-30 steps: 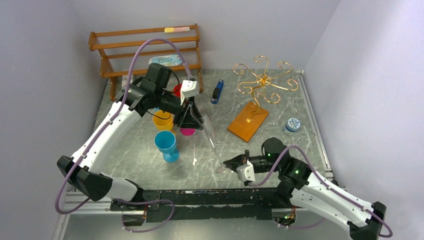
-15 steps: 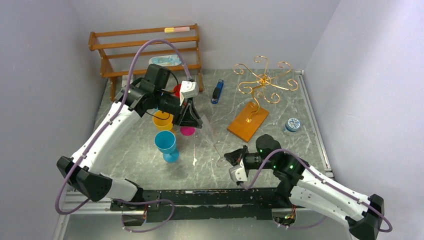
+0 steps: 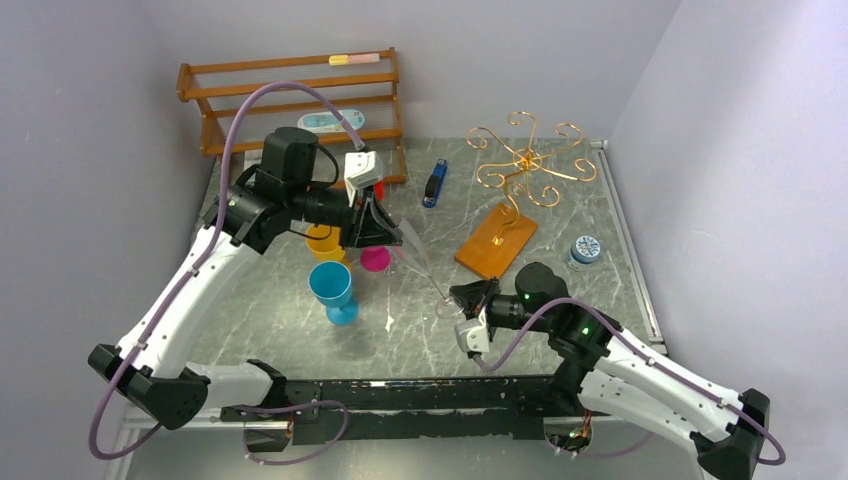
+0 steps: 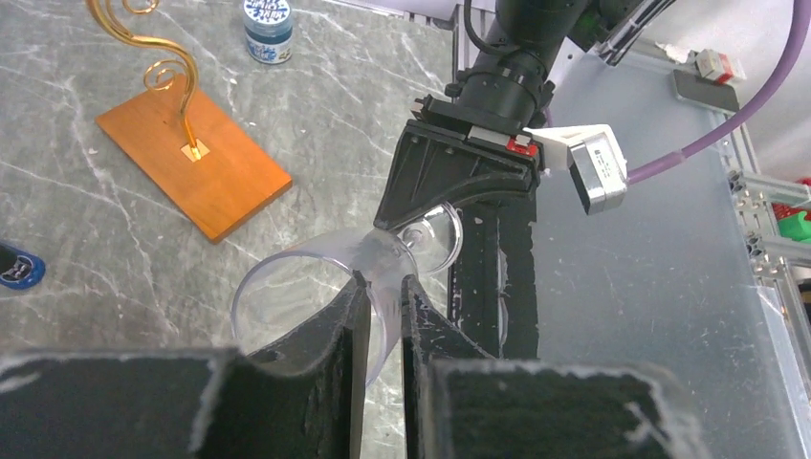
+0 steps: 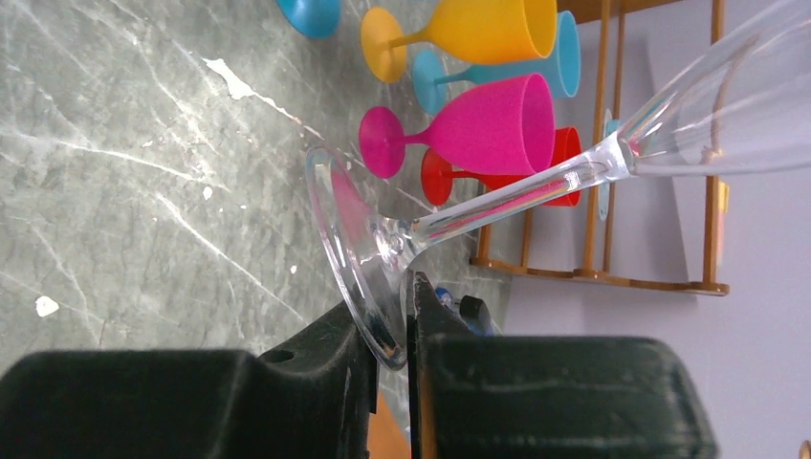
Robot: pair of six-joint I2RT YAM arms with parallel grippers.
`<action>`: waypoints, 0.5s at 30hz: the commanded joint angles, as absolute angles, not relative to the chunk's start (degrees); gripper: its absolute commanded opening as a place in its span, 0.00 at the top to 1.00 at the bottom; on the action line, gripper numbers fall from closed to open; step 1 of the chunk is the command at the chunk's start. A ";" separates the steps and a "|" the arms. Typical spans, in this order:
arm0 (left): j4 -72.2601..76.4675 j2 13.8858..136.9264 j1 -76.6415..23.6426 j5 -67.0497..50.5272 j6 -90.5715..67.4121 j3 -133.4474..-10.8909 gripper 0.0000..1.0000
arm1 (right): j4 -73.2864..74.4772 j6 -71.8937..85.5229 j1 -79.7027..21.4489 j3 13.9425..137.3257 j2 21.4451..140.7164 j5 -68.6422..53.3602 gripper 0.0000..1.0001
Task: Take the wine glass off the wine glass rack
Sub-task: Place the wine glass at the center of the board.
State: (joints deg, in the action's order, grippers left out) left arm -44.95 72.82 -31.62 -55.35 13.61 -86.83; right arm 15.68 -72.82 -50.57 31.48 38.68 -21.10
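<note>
Grey marbled tabletop (image 3: 285, 335), pale lilac walls on three sides.

Entry 1: left gripper (image 4: 383, 284), clenched on the bowl wall of the wine glass (image 4: 287, 296) at the rim. It carries the glass tilted, foot toward the other arm, and we judge it lifted off the marble.

Entry 2: right gripper (image 5: 387, 306), fingers flanking the rim of the glass's foot. Whether they pinch it or only bracket it we cannot tell. We read the double hold as a hand-over, the bowl grip steadying the glass.

Entry 3: wine glass rack (image 3: 525, 160), gold wire on an orange-brown base, well apart at rear right. Its scroll arms are bare, so we judge the removal done.

Also listed: blue goblet (image 3: 330, 283), yellow goblet (image 3: 322, 243) and pink goblet (image 3: 376, 260) beside the left arm; wooden slatted shelf (image 3: 290, 95) against the back wall.
</note>
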 commanded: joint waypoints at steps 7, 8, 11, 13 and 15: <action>-46.65 72.03 -33.29 -56.86 9.78 -88.38 0.95 | 3.68 -68.33 -49.99 33.02 35.89 -21.65 1.00; -45.98 71.88 -33.31 -56.80 9.25 -88.15 0.95 | 4.06 -68.57 -50.01 32.98 36.06 -22.09 1.00; -42.12 71.19 -33.31 -59.13 6.57 -86.96 0.73 | 4.94 -69.18 -49.99 33.29 36.12 -23.62 1.00; -41.21 71.41 -33.22 -59.73 5.39 -87.42 0.62 | 4.22 -69.26 -50.01 33.34 35.62 -23.25 1.00; -44.01 72.73 -33.07 -58.82 7.20 -89.37 0.54 | 3.28 -69.91 -50.01 33.20 35.03 -23.12 1.00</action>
State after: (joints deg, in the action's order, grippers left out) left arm -40.73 71.35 -32.05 -55.77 8.23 -88.07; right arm 13.10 -71.55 -50.63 31.46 36.84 -25.06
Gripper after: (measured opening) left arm 0.387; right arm 0.061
